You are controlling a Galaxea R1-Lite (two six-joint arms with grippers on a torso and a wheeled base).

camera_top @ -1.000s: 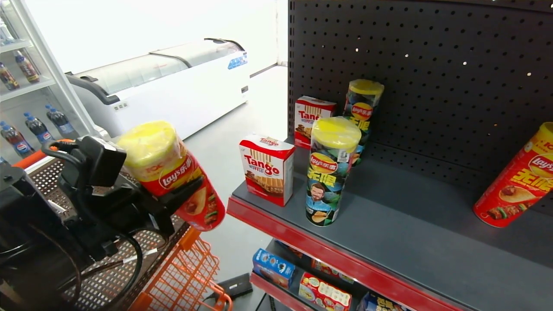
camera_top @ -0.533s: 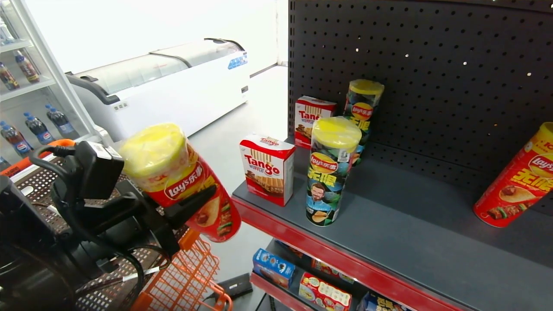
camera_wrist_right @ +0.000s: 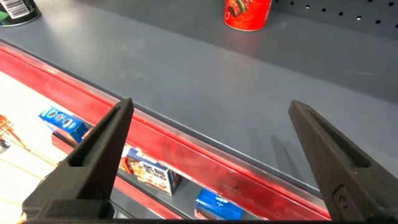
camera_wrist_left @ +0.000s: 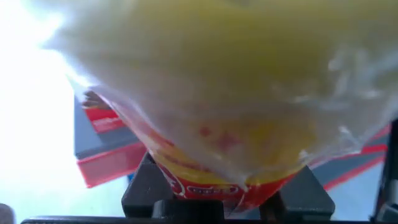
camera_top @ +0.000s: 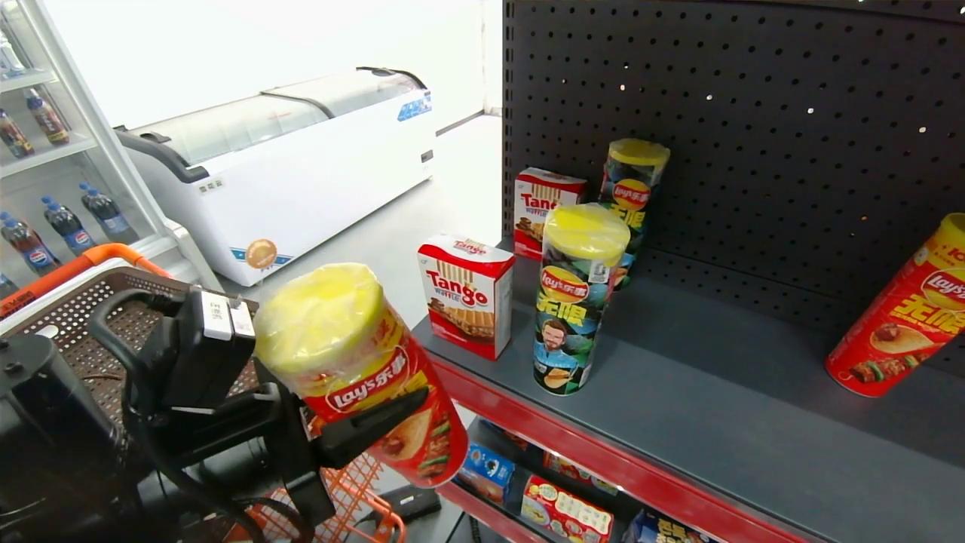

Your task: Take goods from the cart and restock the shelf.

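My left tool [camera_top: 343, 413] grips the red cardboard chip tube with yellow plastic lid [camera_top: 362, 354] at mid-body, tilted, with the grey metal shelf [camera_top: 678, 407] just ahead of it. I judge the tube light, smooth and easy to crush, so a gentle mid-body hold suits it. My right tool [camera_wrist_right: 211, 155] stands open over the shelf.

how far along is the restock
Done: the shelf holds two wafer boxes, two dark cans and a leaning red can. In hand: the left tool grips a red chip can beside the shelf's front edge. Left: standing it on the shelf.
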